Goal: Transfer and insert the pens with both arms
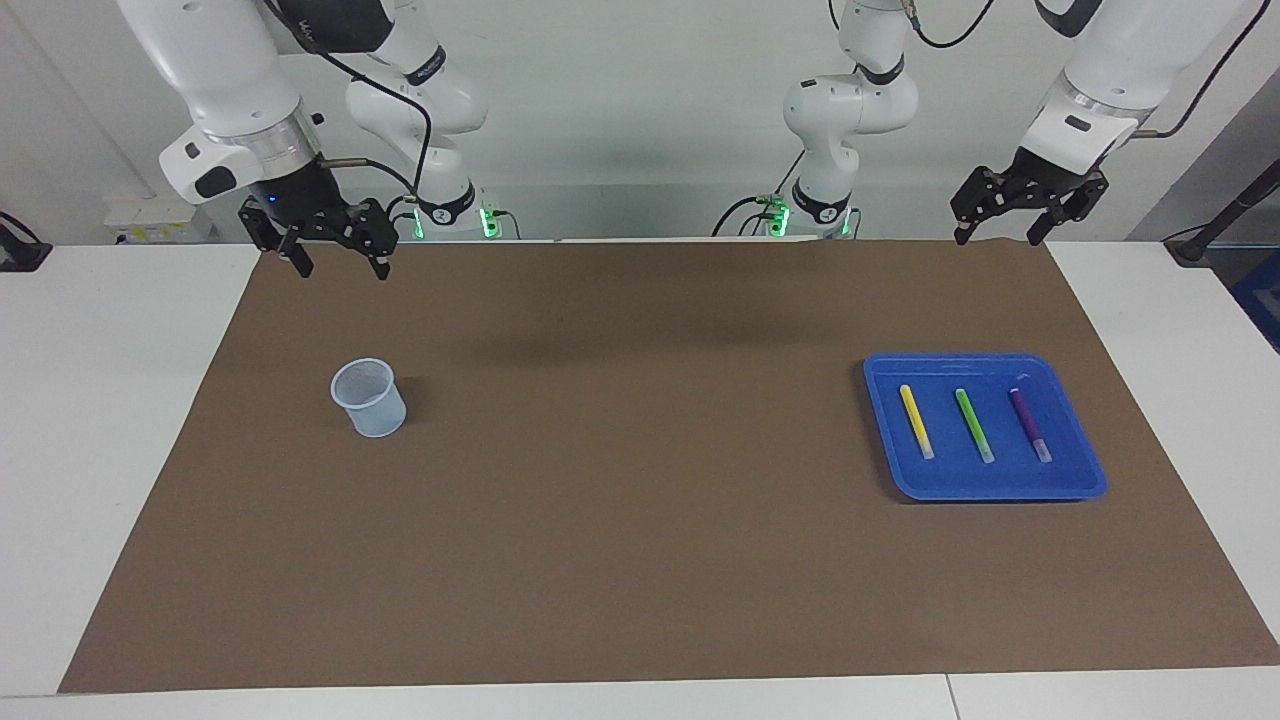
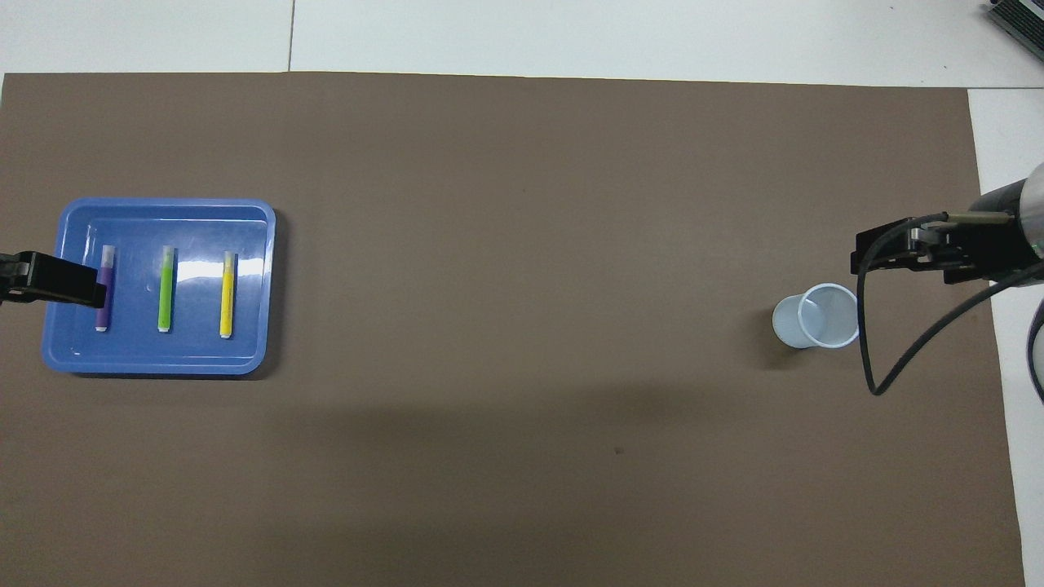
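Three pens lie side by side in a blue tray (image 1: 985, 361) (image 2: 163, 210) toward the left arm's end of the table: yellow pen (image 1: 916, 421) (image 2: 227, 293), green pen (image 1: 974, 425) (image 2: 165, 289), purple pen (image 1: 1030, 424) (image 2: 103, 308). My left gripper (image 1: 997, 238) (image 2: 57, 280) hangs open and empty, high over the tray; from overhead it covers part of the purple pen without touching it. My right gripper (image 1: 342, 270) (image 2: 893, 249) hangs open and empty, raised above the mat close to a pale blue cup (image 1: 369, 397) (image 2: 816, 315).
A brown mat (image 1: 640, 500) covers most of the white table (image 1: 100, 400). The cup stands upright toward the right arm's end. A black cable (image 2: 873, 359) from the right wrist loops down beside the cup in the overhead view.
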